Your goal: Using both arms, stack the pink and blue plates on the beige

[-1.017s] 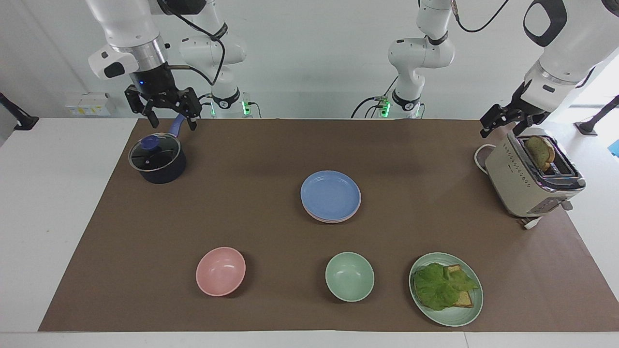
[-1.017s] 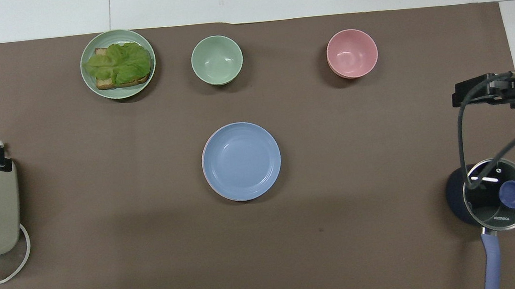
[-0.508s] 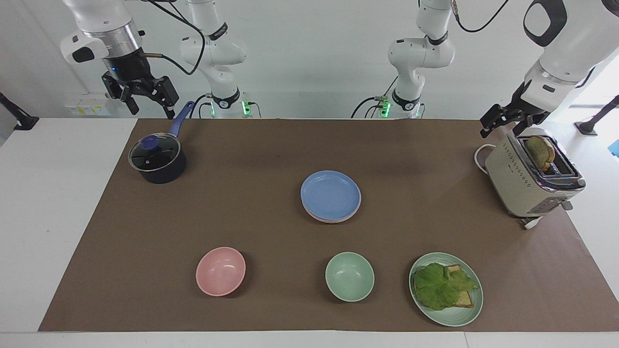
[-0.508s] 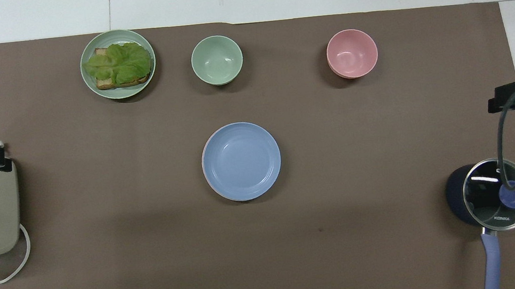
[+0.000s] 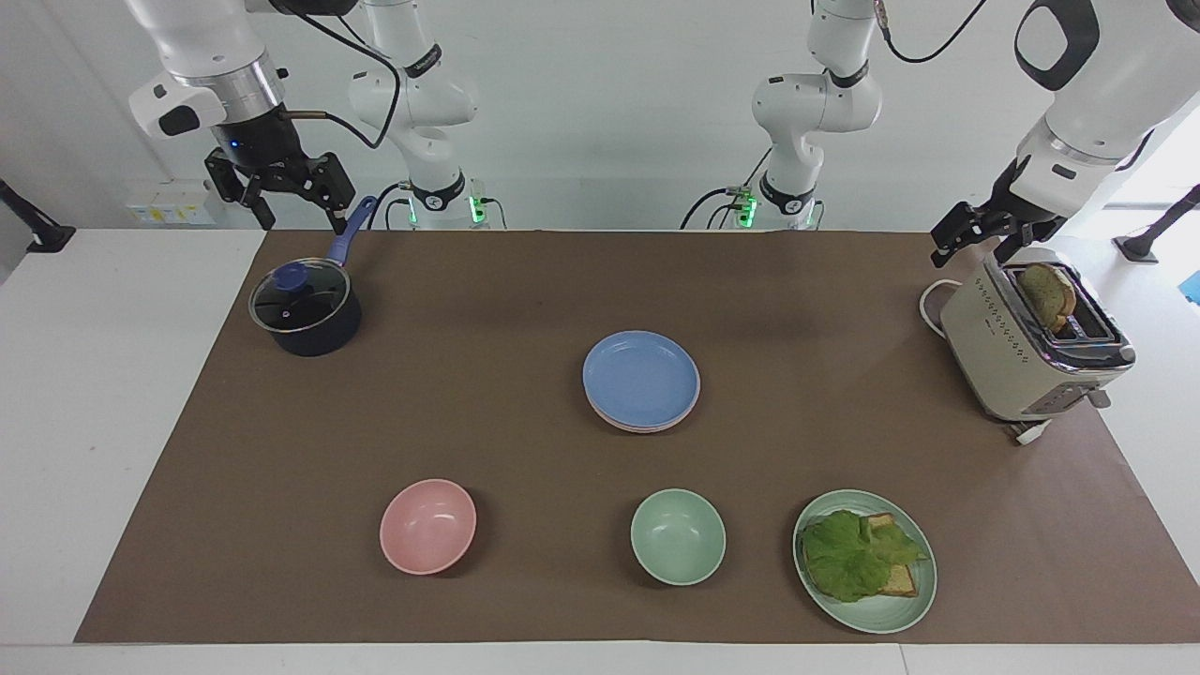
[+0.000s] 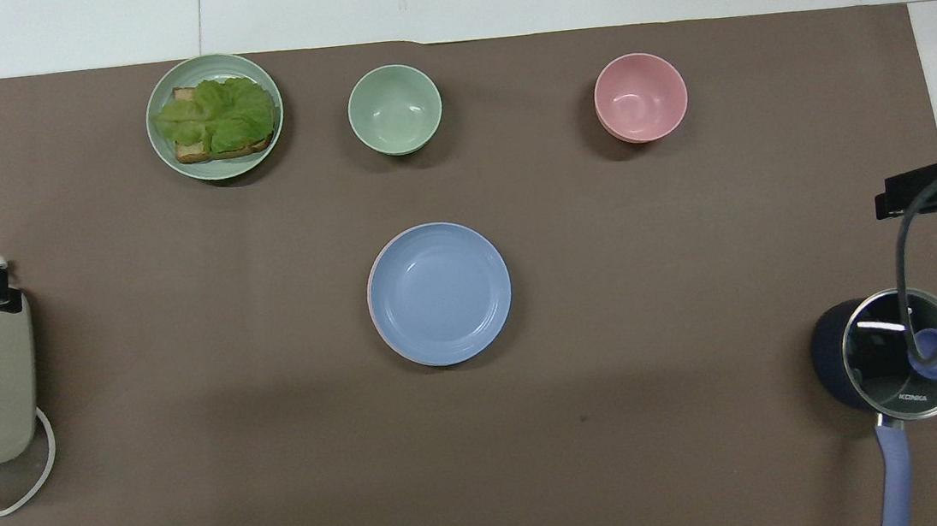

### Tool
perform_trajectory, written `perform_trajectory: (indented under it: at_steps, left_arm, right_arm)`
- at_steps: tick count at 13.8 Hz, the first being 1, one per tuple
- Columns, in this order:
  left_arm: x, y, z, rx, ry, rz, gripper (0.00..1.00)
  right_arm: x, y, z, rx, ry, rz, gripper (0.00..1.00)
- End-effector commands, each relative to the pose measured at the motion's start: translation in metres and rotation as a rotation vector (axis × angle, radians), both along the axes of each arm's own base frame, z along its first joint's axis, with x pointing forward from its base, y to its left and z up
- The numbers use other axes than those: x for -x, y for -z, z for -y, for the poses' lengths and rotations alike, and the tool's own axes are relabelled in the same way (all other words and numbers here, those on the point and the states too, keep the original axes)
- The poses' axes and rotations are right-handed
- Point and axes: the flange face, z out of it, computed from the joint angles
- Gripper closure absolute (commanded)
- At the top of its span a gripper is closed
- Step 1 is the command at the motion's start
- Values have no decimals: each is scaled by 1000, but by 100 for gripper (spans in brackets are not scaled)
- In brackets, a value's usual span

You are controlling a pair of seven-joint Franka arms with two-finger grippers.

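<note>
Blue plate lies at the middle of the brown mat, uppermost of a stack. Under it a thin pink rim shows along the edge farther from the robots; the pink plate lies directly beneath. Whether a beige plate sits lower in the stack cannot be told.

Right gripper hangs in the air beyond the pot, on the side away from its handle, at the right arm's end of the table. Its wrist points straight down from a steeply bent arm; its jaws stand apart and hold nothing. In the overhead view only its black tip shows, with a cable looping over the pot.

Left gripper hovers just above the toaster, at the left arm's end. The forearm slopes down and inward from the view's upper corner. Its jaws are spread and empty. Bread stands in the toaster slot.

Farther from the robots than the stack lie a pink bowl, a green bowl and a green plate bearing lettuce over toast.
</note>
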Motion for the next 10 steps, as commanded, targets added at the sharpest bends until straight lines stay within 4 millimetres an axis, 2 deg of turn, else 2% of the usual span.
perform_trajectory:
  at_steps: [1, 4, 8, 10]
  left_arm:
    - [7, -3, -3, -14, 2, 2, 0]
    - [7, -3, -3, -14, 2, 2, 0]
    - [7, -3, -3, -14, 2, 2, 0]
    - [7, -3, -2, -14, 4, 2, 0]
  right_arm:
    - [8, 5, 3, 0, -29, 6, 0]
    - [9, 7, 4, 8, -85, 2, 0]
    - [18, 12, -11, 6, -38, -17, 0]
    - [17, 13, -12, -2, -23, -13, 0]
